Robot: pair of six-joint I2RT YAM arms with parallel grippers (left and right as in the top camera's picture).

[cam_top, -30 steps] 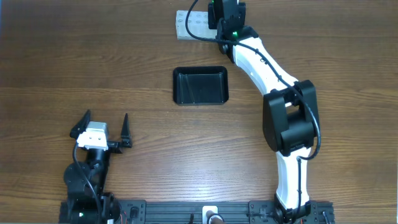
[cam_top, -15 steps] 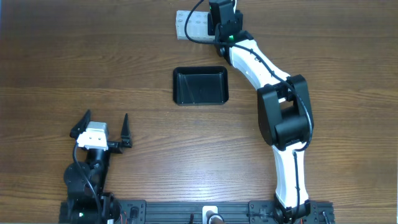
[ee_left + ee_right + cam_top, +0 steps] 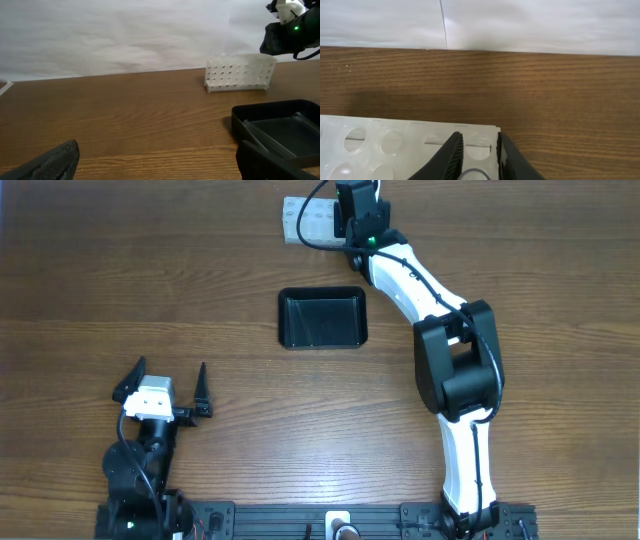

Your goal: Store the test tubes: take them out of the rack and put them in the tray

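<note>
- Compared with a second ago, the right arm's elbow has swung in towards the middle of the brown wooden table [image 3: 520, 270] in the top view. Its wrist has also settled a little closer over the rack's right-hand end.
- Over the last half second nothing has shifted: arm, rack and tray lie as they did.
- The left gripper [image 3: 171, 366] has kept its place near the left base, well apart from the tray. Its fingers are spread wide and hold nothing.
- The right gripper [image 3: 477, 150] hangs over the end of the white plastic rack with rows of round holes [image 3: 395, 145]. Its two dark fingers are drawn narrow on either side of a small round rim.
- That rim belongs to a clear test tube [image 3: 472, 171] standing in a hole by the rack's end. Only its circular mouth can be seen, a pale ring between the fingers.
- The rack sits at the far edge of the table, against the white backdrop. In the left wrist view its long side is dotted with small holes.
- The black rectangular plastic tray [image 3: 283, 318] lies on the table nearer the arms' bases than the rack, apart from it.
</note>
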